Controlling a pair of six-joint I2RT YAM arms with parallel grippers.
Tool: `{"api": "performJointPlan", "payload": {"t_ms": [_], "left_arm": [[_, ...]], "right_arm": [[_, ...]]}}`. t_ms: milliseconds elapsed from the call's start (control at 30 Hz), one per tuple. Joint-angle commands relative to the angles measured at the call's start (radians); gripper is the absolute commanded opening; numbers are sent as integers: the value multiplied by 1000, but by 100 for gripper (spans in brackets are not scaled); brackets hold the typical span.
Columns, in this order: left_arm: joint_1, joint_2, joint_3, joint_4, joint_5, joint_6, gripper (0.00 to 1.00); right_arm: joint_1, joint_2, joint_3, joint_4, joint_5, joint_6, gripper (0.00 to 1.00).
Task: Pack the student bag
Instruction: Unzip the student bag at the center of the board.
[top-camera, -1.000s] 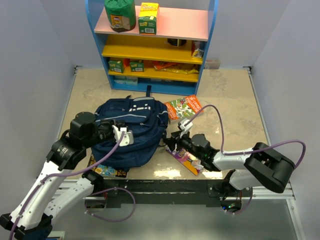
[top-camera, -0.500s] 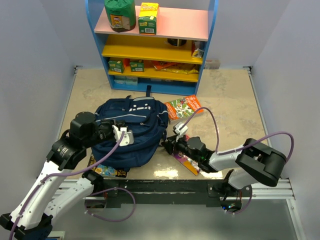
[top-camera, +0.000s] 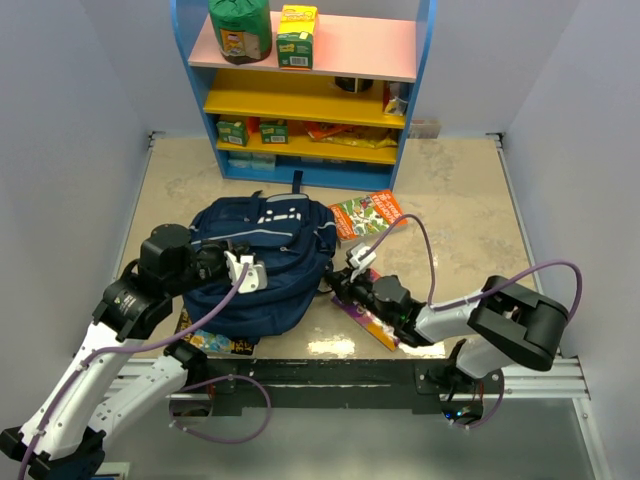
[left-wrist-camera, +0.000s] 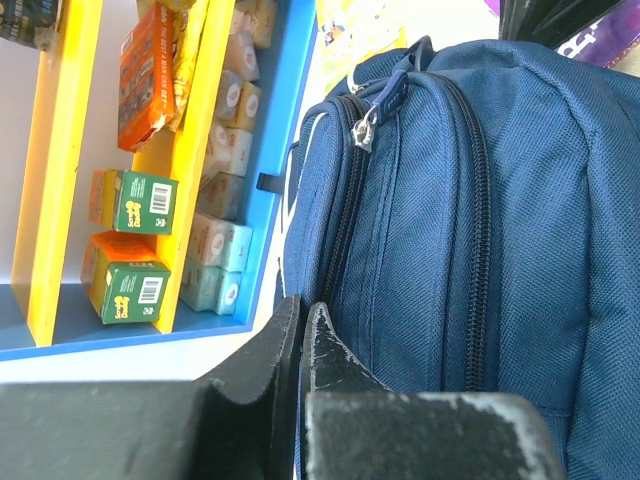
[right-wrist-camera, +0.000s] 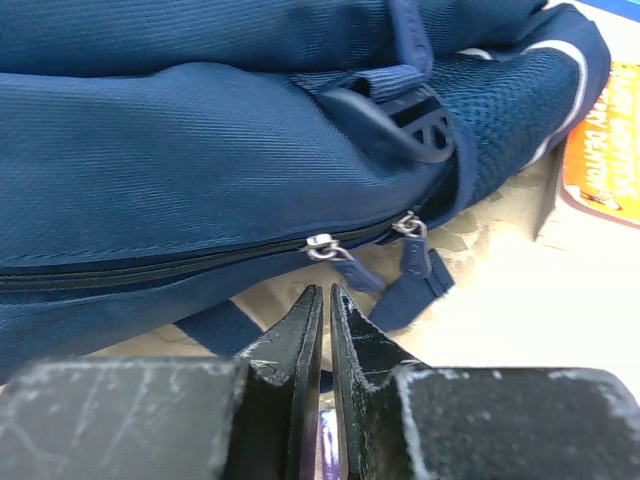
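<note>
The student bag (top-camera: 265, 260) lies on the table (top-camera: 460, 200) between the two arms. Left claw (top-camera: 248, 272) fully closed, above its left part; right claw (right-wrist-camera: 325, 292) all but closed (a thin slit, nothing visibly held) just short of the zipper pulls (right-wrist-camera: 325, 247) at its right edge

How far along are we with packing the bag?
Nothing looks packed yet. The large navy fabric backpack lies zipped along the seam in the right wrist view; the green-and-orange book and purple book lie outside. In hand: the right gripper, nearly shut, sits just short of the silver zipper pull. Remaining: unzip, load books, close.
</note>
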Motion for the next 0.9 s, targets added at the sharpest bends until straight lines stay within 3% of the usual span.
{"api": "performJointPlan", "payload": {"t_ms": [0,67,100,267,500,867], "left_arm": [[6,-23,45,159,5,-16,0],[6,-23,48,156,5,-13,0],[6,-23,50,154,5,-12,0],[6,-26,53,146,5,-11,0],[6,-33,53,139,10,-10,0],[6,-30,53,120,19,-16,0]], "right_arm": [[23,8,19,67,18,-23,13],[30,25,24,66,12,-24,21],[37,29,25,66,12,-23,31],[50,59,41,76,31,-17,34],[50,97,56,113,142,-43,23],[77,137,56,184,110,-66,0]]}}
